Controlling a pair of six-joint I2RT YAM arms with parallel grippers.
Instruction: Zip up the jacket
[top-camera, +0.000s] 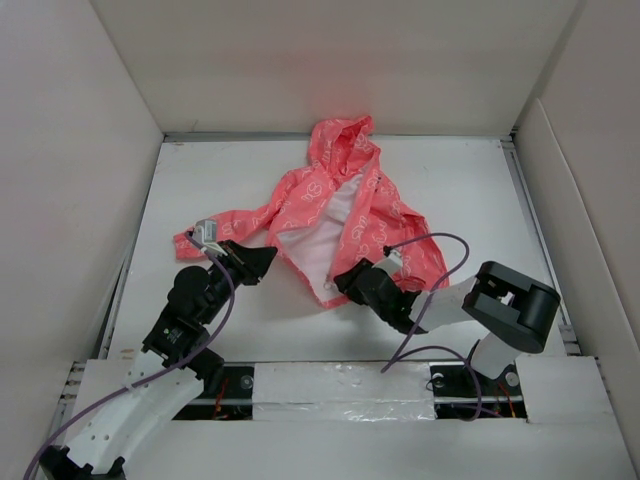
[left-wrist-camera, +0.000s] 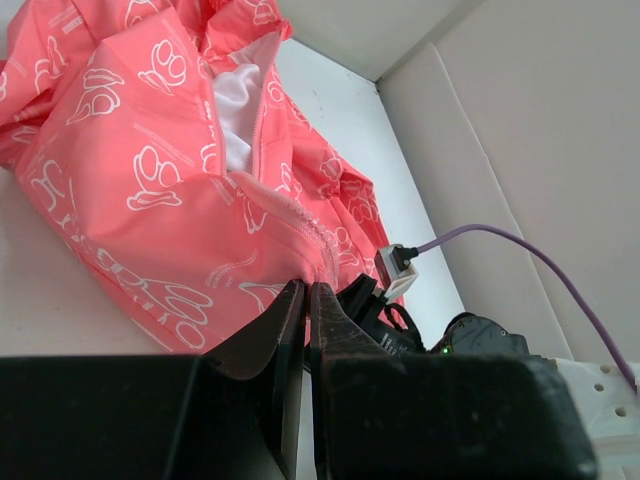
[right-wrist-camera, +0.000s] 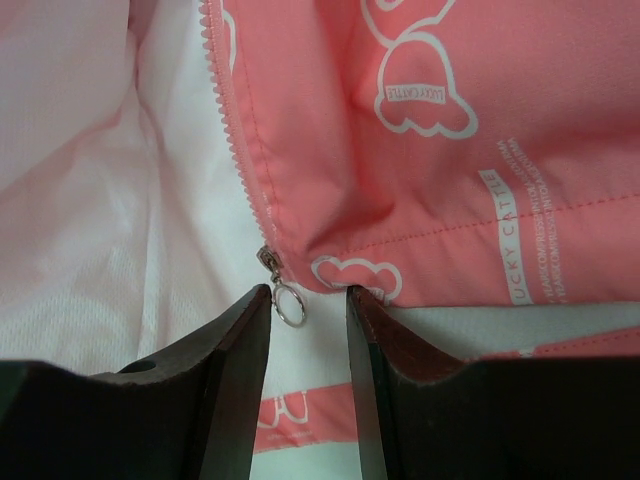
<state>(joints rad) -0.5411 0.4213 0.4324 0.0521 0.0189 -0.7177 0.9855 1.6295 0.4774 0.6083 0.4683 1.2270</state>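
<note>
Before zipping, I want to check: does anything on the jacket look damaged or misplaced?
Nothing looks damaged. The jacket lies open and rumpled; its zipper slider sits at the bottom of one side, ring between the fingers of the open right gripper.

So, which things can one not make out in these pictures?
Top view: the zipper slider, too small or hidden by the right gripper.
Left wrist view: whether the left gripper pinches the jacket; its fingers cover the hem.
Right wrist view: the zipper's upper end, cut off by the top edge.
</note>
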